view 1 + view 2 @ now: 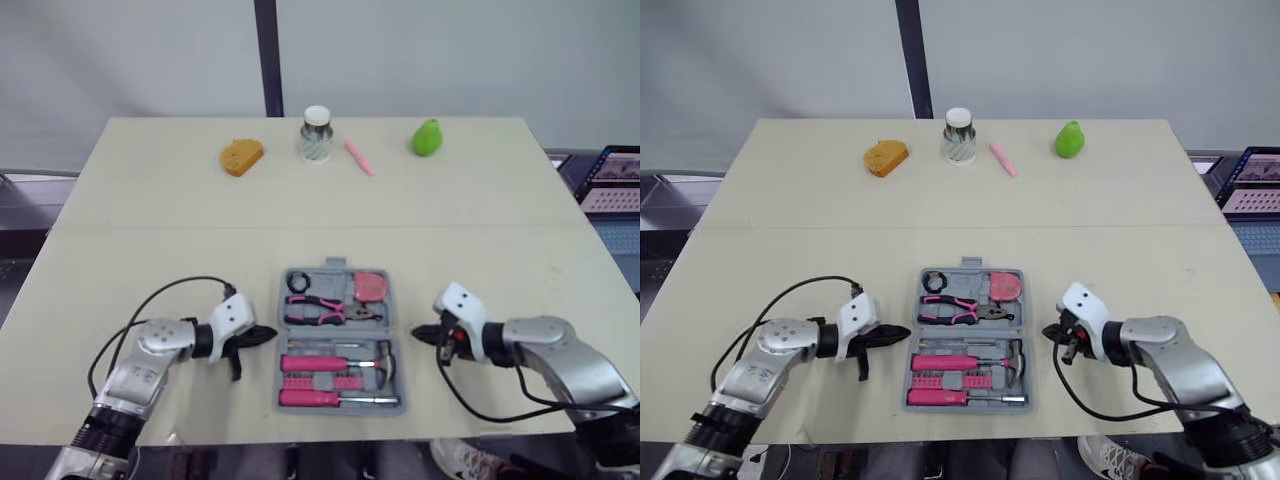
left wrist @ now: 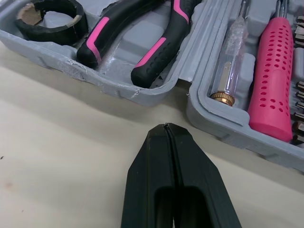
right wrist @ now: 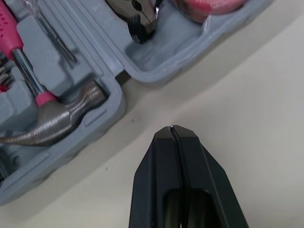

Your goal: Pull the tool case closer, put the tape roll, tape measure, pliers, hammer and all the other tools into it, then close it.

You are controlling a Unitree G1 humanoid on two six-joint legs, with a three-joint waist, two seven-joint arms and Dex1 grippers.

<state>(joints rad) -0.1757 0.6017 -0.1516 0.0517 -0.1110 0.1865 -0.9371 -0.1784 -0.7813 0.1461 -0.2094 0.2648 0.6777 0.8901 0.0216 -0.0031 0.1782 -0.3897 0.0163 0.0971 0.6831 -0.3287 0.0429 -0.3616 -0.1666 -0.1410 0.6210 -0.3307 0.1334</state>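
"Near the table's [image 1: 150,270] front edge, is that the tool case [image 1: 334,267] packed already?"

"Looks so. The tape roll [image 1: 297,283], pliers [image 1: 325,310], tape measure [image 1: 370,287], hammer [image 3: 52,118] and a pink screwdriver [image 1: 315,397] all sit in their slots, close to the robot. I'd say only the closing is left (the lid lies flat open)."

"And the claws?"

"The left gripper [image 1: 270,336] and right gripper [image 1: 417,334] are both pinched shut on nothing, tips just beside the case, one on each flank at the hinge line."

"Room to work?"

"Plenty of bare table on either side and behind. The jar [image 1: 316,134], green pear [image 1: 427,138], sponge [image 1: 241,157] and pen [image 1: 359,158] are well apart at the far edge. Little margin at the front, though."
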